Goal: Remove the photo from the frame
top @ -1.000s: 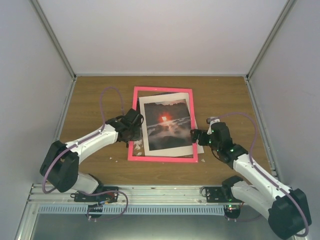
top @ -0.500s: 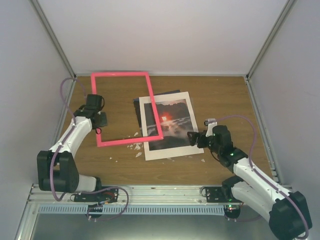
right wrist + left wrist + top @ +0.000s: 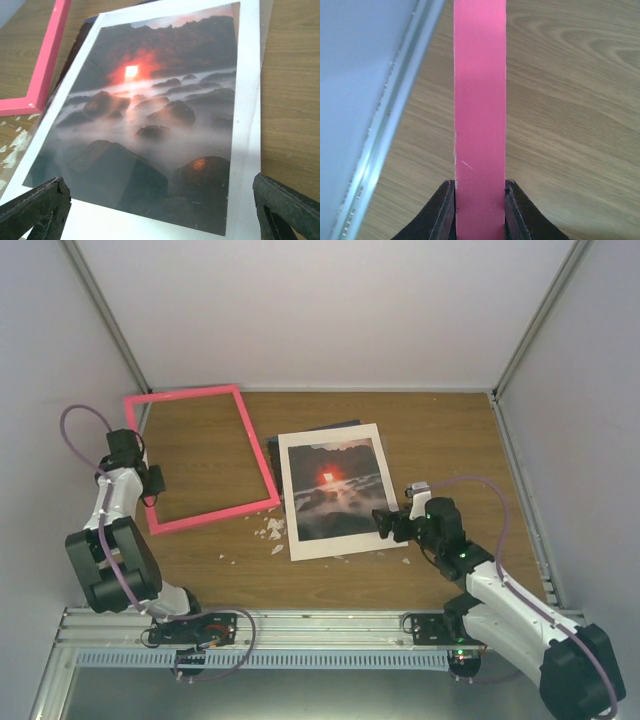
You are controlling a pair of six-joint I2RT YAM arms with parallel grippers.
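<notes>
Photo (image 3: 333, 488) (misty rocks, red sun)

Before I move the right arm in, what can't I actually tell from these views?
- Dark sheet under the photo: top view, mostly covered by the photo, extent hidden.
- Whether the photo is loose from its white border: right wrist view, not discernible.
- The frame: left wrist view shows one bar in the left tool; picture edges cut off the rest.
- Pale flakes on the table: top view, too small to identify.
</notes>
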